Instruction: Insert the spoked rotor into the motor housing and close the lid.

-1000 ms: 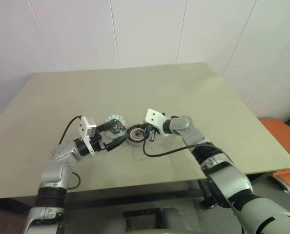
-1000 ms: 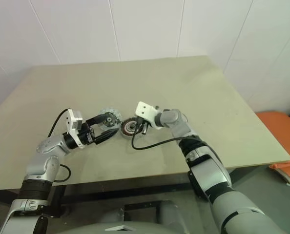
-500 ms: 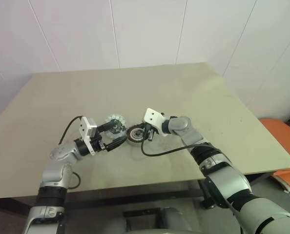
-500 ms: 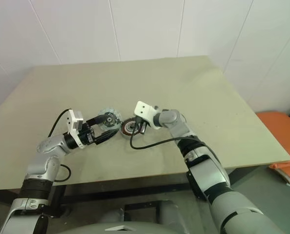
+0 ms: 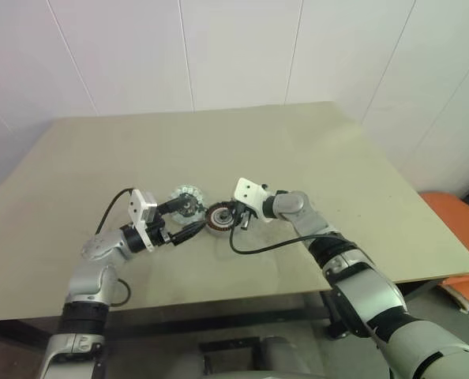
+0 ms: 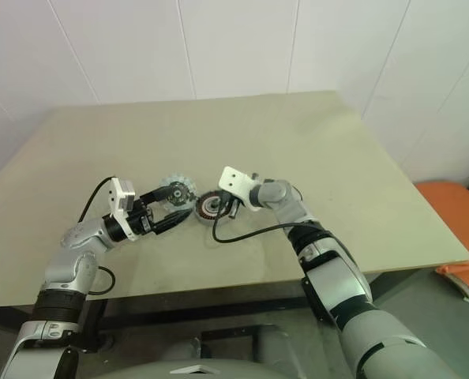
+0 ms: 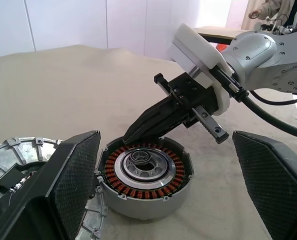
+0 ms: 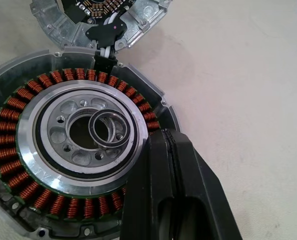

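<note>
The motor housing (image 5: 217, 217), ringed with copper windings, lies flat on the table. The silvery-grey lid lies at its left side. In the right wrist view, short wires run from the lid (image 8: 148, 15) to the housing (image 8: 18, 150). My left gripper (image 5: 193, 215) is open, and its wide fingers (image 7: 68, 185) stop short of the housing. My right gripper (image 5: 233, 215) is shut and empty. Its tips (image 8: 161, 137) rest on the windings at the housing's right edge.
A small loose metal ring (image 8: 108, 129) sits off-centre in the housing's hub. A black cable (image 5: 266, 246) from my right wrist loops over the table (image 5: 313, 158). An orange seat (image 5: 455, 229) stands past the table's right edge.
</note>
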Motion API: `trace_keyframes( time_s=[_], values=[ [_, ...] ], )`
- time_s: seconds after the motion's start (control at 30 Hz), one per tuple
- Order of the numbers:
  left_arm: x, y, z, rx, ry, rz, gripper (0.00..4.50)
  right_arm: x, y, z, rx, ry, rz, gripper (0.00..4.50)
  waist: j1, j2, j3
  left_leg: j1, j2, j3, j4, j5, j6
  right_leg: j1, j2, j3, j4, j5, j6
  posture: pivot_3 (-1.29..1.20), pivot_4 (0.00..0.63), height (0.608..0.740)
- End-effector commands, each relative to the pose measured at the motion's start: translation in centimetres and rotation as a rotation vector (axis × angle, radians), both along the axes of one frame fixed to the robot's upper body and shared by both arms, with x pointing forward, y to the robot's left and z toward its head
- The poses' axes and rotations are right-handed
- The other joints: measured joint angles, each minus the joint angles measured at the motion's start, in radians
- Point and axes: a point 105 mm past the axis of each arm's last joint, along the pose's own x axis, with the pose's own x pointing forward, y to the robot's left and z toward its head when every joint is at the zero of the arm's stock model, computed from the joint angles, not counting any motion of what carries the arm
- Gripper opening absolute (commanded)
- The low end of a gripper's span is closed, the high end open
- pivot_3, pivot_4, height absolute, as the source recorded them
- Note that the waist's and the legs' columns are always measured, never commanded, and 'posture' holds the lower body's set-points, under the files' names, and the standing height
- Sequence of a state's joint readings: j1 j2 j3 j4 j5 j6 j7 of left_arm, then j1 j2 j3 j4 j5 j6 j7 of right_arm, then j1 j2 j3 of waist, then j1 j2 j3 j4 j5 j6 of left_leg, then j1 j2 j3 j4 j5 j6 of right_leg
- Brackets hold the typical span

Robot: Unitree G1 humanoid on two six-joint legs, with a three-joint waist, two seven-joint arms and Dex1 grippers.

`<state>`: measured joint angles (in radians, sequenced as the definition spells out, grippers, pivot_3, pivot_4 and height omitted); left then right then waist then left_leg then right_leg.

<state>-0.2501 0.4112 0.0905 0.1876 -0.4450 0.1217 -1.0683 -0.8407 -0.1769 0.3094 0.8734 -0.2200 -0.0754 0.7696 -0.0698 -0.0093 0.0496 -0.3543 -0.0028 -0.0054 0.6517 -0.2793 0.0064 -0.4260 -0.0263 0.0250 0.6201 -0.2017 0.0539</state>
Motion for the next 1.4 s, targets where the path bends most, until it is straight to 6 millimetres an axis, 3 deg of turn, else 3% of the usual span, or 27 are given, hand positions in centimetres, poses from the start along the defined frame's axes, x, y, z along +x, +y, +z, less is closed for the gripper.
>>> trace_keyframes(
  time_s=[0.03, 0.53, 0.7, 1.1, 1.37, 1.4],
  values=[
    [0.36, -0.18, 1.12, 0.009, -0.051, -0.012, 4.5, 0.11, 0.55, 0.9, 0.019, -0.012, 0.018, 0.01, 0.0, 0.0, 0.0, 0.0, 0.0, 0.0, 0.0, 0.0, 0.0, 0.0, 0.0, 0.0, 0.0, 0.0, 0.0, 0.0, 0.0, 0.74],
    [0.44, -0.16, 1.04, 0.017, -0.05, -0.012, 4.5, -0.14, 0.82, 0.86, 0.03, 0.004, 0.031, 0.01, 0.0, 0.0, 0.0, 0.0, 0.0, 0.0, 0.0, 0.0, 0.0, 0.0, 0.0, 0.0, 0.0, 0.0, 0.0, 0.0, 0.0, 0.74],
    [0.44, -0.17, 0.95, 0.02, -0.049, -0.012, 4.5, -0.21, 0.81, 0.63, 0.028, 0.016, 0.025, 1.41, 0.0, 0.0, 0.0, 0.0, 0.0, 0.0, 0.0, 0.0, 0.0, 0.0, 0.0, 0.0, 0.0, 0.0, 0.0, 0.0, 0.0, 0.74],
    [0.49, -0.08, 0.9, 0.026, -0.05, -0.01, 4.5, -0.19, 0.88, 0.76, 0.035, 0.018, 0.025, 1.41, -0.001, 0.0, 0.0, 0.001, 0.0, 0.0, 0.0, 0.0, 0.0, 0.0, 0.0, 0.0, 0.0, 0.0, 0.0, 0.0, 0.0, 0.74],
    [0.48, -0.1, 0.81, 0.03, -0.048, -0.013, 4.5, -0.14, 0.73, 0.55, 0.03, 0.018, 0.013, 3.82, -0.003, -0.001, -0.001, 0.001, 0.0, 0.0, -0.001, 0.0, 0.0, 0.0, 0.001, 0.0, 0.0, 0.0, 0.0, 0.0, 0.0, 0.74],
    [0.48, -0.1, 0.81, 0.031, -0.048, -0.013, 4.5, -0.15, 0.72, 0.5, 0.028, 0.018, 0.013, 3.82, -0.003, -0.001, -0.001, 0.001, 0.0, 0.0, -0.001, 0.0, 0.0, 0.0, 0.001, 0.0, 0.0, 0.0, 0.0, 0.0, 0.0, 0.74]
  ],
)
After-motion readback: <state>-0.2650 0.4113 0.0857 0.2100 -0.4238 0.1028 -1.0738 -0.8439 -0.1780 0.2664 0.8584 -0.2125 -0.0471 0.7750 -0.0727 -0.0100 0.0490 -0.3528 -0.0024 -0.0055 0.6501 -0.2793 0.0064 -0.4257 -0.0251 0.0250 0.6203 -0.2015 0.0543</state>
